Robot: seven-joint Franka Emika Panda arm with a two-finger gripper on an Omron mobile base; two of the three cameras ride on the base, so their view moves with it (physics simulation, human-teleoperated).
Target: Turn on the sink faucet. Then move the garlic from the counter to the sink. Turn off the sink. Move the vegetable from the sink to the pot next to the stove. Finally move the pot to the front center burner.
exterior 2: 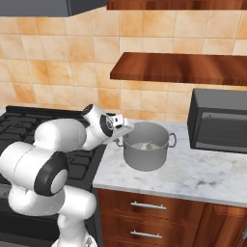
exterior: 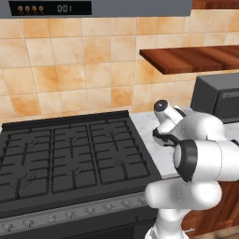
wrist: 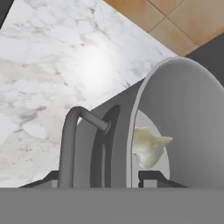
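Note:
The grey metal pot [exterior 2: 144, 155] stands on the white marble counter [exterior 2: 198, 178] just right of the black stove [exterior: 70, 154]. The cream-white garlic [exterior 2: 147, 144] lies on the pot's bottom, and in the hand view the garlic [wrist: 148, 146] shows past the rim. My gripper [exterior 2: 121, 131] is at the pot's left rim, open astride it. One finger is outside by the side handle [wrist: 70, 140] and one fingertip [wrist: 151, 177] is inside the wall. The sink and its faucet are out of view.
A dark microwave [exterior 2: 219, 120] stands on the counter right of the pot. A wooden shelf [exterior 2: 183, 67] hangs above the pot. The stove's grates [exterior: 65, 140] lie bare to the left, with knobs along the silver front strip [exterior: 70, 214].

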